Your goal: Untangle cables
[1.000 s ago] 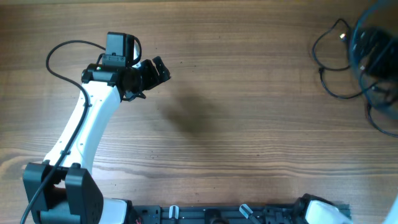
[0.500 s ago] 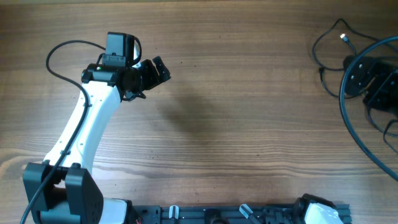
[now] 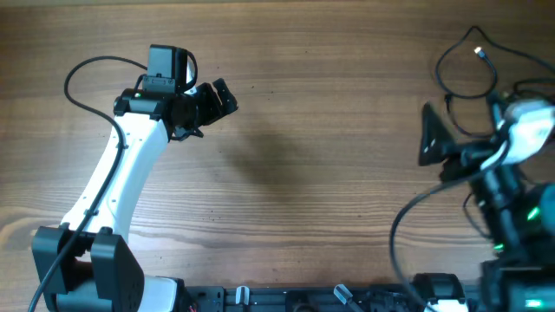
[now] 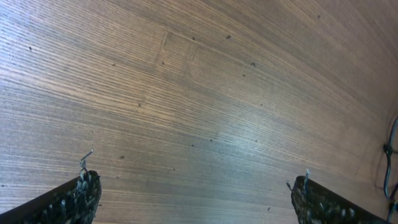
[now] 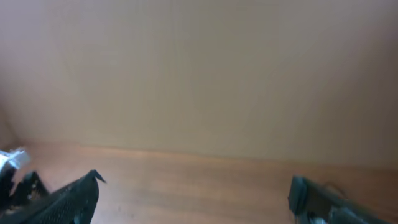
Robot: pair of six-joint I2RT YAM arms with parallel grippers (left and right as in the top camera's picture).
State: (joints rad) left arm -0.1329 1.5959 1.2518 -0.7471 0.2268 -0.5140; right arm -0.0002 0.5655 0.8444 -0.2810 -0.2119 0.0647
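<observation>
The cables (image 3: pixel 460 82) lie as thin black loose loops at the table's far right, with a silvery-white plug tip (image 3: pixel 479 52) at the back. A strand of cable shows at the right edge of the left wrist view (image 4: pixel 390 155). My left gripper (image 3: pixel 215 102) is at the left of the table, far from the cables, open and empty over bare wood (image 4: pixel 193 199). My right gripper (image 3: pixel 432 140) is raised above the table just in front of the loops and points to the back. It is open and empty in its blurred wrist view (image 5: pixel 193 199), and part of the loops is hidden under the arm.
The right arm's own thicker black wire (image 3: pixel 399 234) arcs over the front right. The left arm's wire (image 3: pixel 78 78) loops at the far left. A black rail (image 3: pixel 303 299) runs along the front edge. The right wrist view shows a plain wall (image 5: pixel 199 62) beyond the table.
The right arm has swung off the cable pile at the right edge, coming toward the front, its gripper now pointing to the back. The left arm has not moved.
</observation>
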